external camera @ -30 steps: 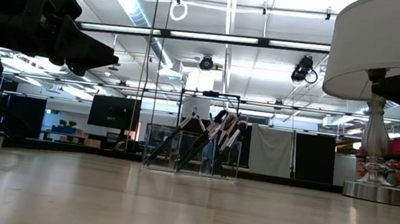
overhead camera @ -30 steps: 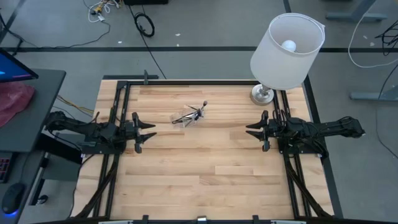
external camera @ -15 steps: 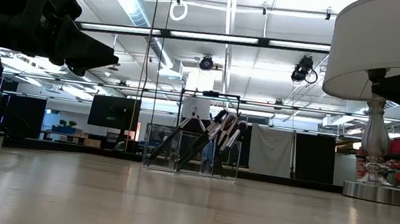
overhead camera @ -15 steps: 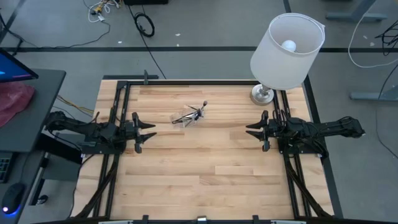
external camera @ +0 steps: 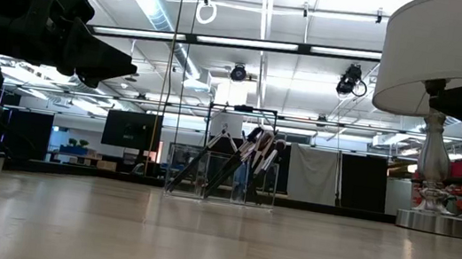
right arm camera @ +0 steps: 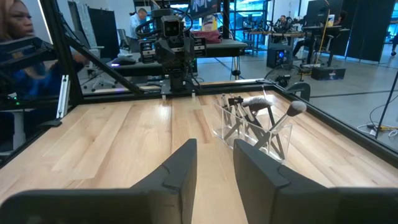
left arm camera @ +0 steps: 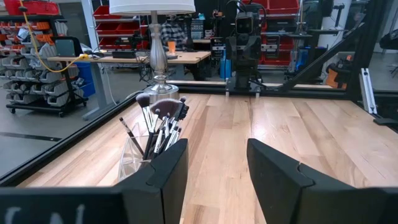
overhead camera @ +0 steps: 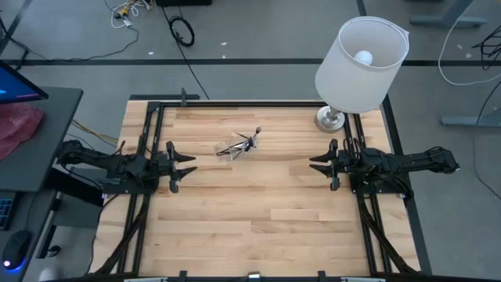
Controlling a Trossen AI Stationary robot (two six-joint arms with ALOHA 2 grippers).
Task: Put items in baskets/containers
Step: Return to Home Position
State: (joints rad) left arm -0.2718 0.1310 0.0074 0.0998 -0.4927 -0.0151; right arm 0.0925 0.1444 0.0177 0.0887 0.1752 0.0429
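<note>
1. Makeup brushes with dark handles, silver ferrules and dark bristle tips [overhead camera: 244,143] stand bundled, leaning at a slant, inside the small clear plastic container [overhead camera: 233,150]. The container rests on the light wooden table [overhead camera: 258,219], upper centre of the high view and mid-frame in the low view [external camera: 220,180].
2. Recent change: none detected. Against the pictures taken a second and half a second ago, the brushes, the container and both arms occupy the same positions. Judgement: the return to the rest pose appears complete.
3. Left gripper [overhead camera: 190,166]: parked at the left edge of the tabletop, well apart from the container. Jaws stand wide apart and hold nothing, as its wrist view confirms.
4. Right gripper [overhead camera: 315,167]: parked at the right edge, below the white-shaded lamp with metal base [overhead camera: 362,66]. Jaws are parted by a narrower gap, also empty.
5. Both wrist views show the brush heads [left arm camera: 160,111] fanned above the container rim [right arm camera: 252,134].
6. Task meaning: no brush is seen lying loose on the table. Judgement: loading looks finished, with no further pick indicated.
</note>
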